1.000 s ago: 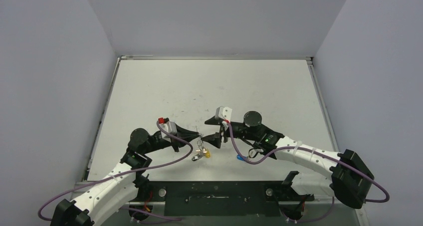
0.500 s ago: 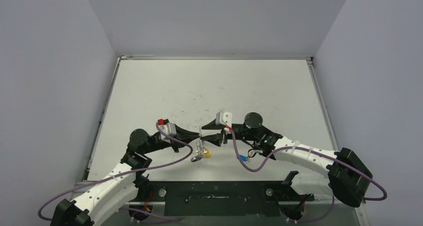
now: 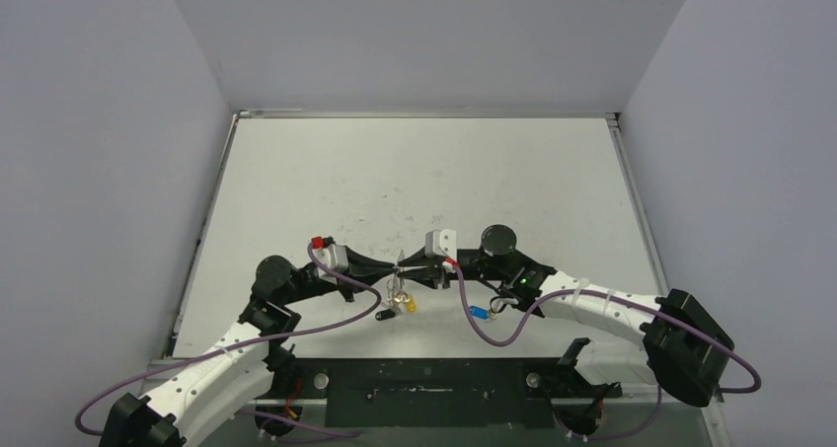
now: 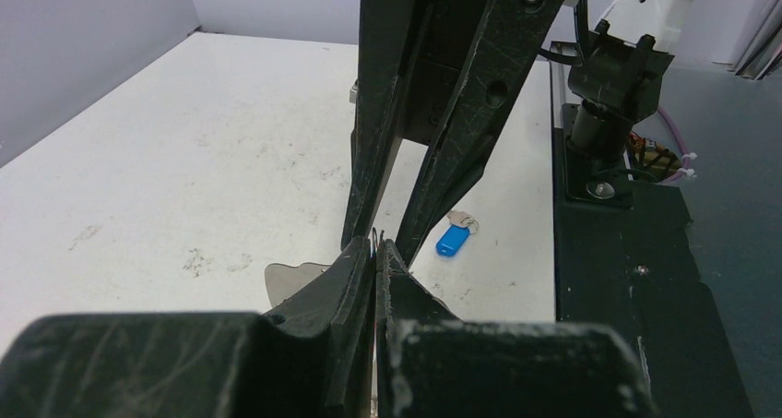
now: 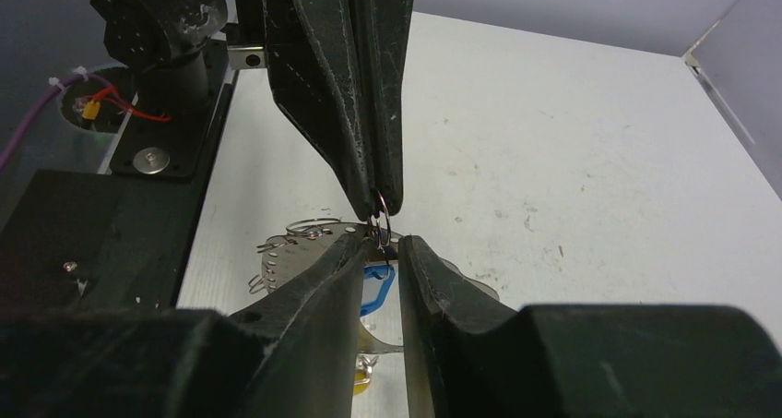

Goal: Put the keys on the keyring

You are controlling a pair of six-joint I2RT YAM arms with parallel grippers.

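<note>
My left gripper [image 3: 393,266] is shut on the thin wire keyring [image 5: 380,224], whose tip pokes out above its fingertips [image 4: 377,237]. Under the ring hangs a bunch with a yellow-headed key [image 3: 410,305], a black-headed one [image 3: 383,314] and a blue-rimmed tag [image 5: 373,287]. My right gripper [image 5: 380,244] faces the left one tip to tip. Its jaws stand a narrow gap apart on either side of the ring, and one finger [image 5: 346,266] is almost at the wire. A separate blue-headed key [image 4: 452,240] [image 3: 479,312] lies on the table by the right arm.
A silvery flat piece with wire loops [image 5: 300,238] hangs beside the bunch. The purple cable [image 3: 494,334] of the right arm sags close to the blue key. The black base plate [image 3: 424,393] runs along the near edge, and grey walls close in the white table [image 3: 415,171].
My right gripper has stayed at the left gripper's tip and its jaws have narrowed a lot around the ring. The left gripper and the hanging bunch have stayed put.
</note>
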